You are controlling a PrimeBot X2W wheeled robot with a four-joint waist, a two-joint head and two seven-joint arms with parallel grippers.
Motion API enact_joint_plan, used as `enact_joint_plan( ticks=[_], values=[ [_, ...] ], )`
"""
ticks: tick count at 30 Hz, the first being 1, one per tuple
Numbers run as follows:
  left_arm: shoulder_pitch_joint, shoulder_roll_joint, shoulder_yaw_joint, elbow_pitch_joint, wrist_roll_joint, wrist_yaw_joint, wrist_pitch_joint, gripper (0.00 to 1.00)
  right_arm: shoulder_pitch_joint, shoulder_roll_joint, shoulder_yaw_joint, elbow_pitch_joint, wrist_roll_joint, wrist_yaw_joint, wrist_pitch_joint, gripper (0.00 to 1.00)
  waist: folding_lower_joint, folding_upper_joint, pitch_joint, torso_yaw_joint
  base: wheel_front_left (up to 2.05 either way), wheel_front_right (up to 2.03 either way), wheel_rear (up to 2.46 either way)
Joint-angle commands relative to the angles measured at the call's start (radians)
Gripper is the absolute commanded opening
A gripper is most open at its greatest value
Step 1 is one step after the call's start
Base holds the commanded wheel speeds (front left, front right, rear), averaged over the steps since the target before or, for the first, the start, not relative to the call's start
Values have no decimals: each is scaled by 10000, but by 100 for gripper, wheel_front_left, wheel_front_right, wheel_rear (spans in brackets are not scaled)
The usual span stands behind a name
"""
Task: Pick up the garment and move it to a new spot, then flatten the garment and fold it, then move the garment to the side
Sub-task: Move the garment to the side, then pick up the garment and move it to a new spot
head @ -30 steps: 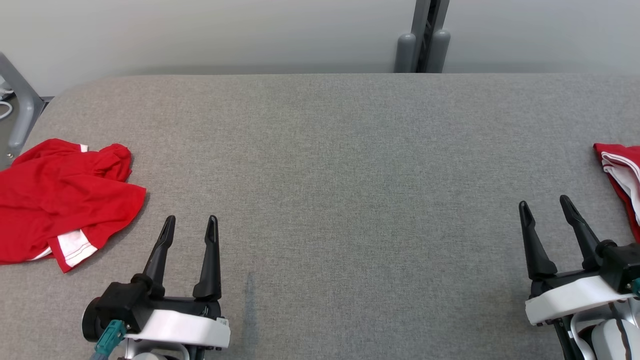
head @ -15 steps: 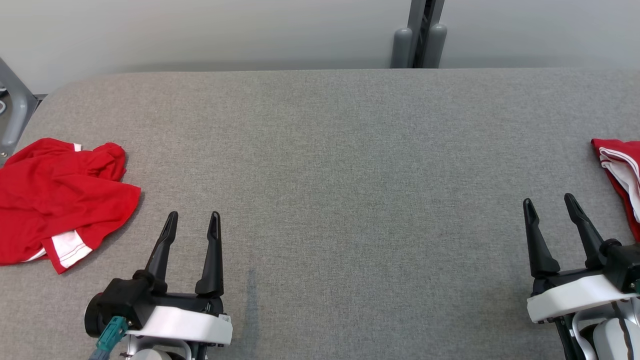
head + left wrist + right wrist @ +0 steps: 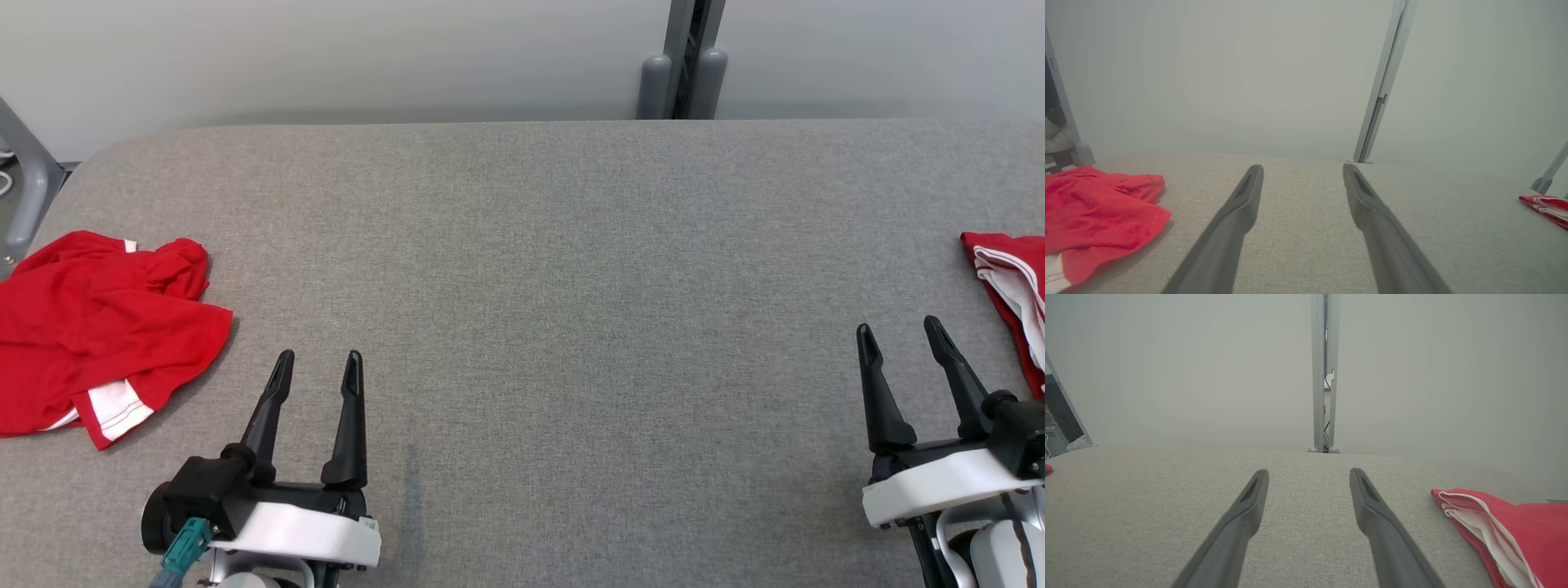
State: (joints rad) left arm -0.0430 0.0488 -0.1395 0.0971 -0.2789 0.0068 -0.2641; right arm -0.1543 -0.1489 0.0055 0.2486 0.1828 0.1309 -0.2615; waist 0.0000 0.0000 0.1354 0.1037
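Head view, red garment [image 3: 98, 327] left of left tool [image 3: 318, 357], it and right tool [image 3: 898, 324] spread wide, empty

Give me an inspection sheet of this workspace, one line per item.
Surface: grey fabric table, bare in the middle.
Job's things: crumpled red garment at the left; folded red garment at the right edge.
Clutter: nothing seen.
Grippers: left gripper open, empty; right gripper open, empty; neither touches a garment.
Cables: teal connector at the left wrist.
Surroundings: pale wall, grey post behind the table.
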Motion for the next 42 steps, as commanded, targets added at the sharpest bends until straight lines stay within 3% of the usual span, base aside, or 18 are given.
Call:
enact_joint_plan(
  ticks=[1,31,36,42],
  values=[
    [34,39,33,15,31,-28,12,100,70,-26,-29,8,19,-3,-57,100,0,0,-17,7,0,0,0],
    [-112,41,-182,87,-28,3,12,100,-26,-136,-70,-14,15,-3,-58,100,0,0,118,276,0,0,0],
    [-238,42,-221,64,-109,43,12,100,95,-89,92,11,32,-3,-58,100,0,0,140,699,0,0,0],
    [-176,42,-283,14,-200,134,12,100,105,-161,304,4,46,-3,-58,100,0,0,146,1734,0,0,0]
  ],
)
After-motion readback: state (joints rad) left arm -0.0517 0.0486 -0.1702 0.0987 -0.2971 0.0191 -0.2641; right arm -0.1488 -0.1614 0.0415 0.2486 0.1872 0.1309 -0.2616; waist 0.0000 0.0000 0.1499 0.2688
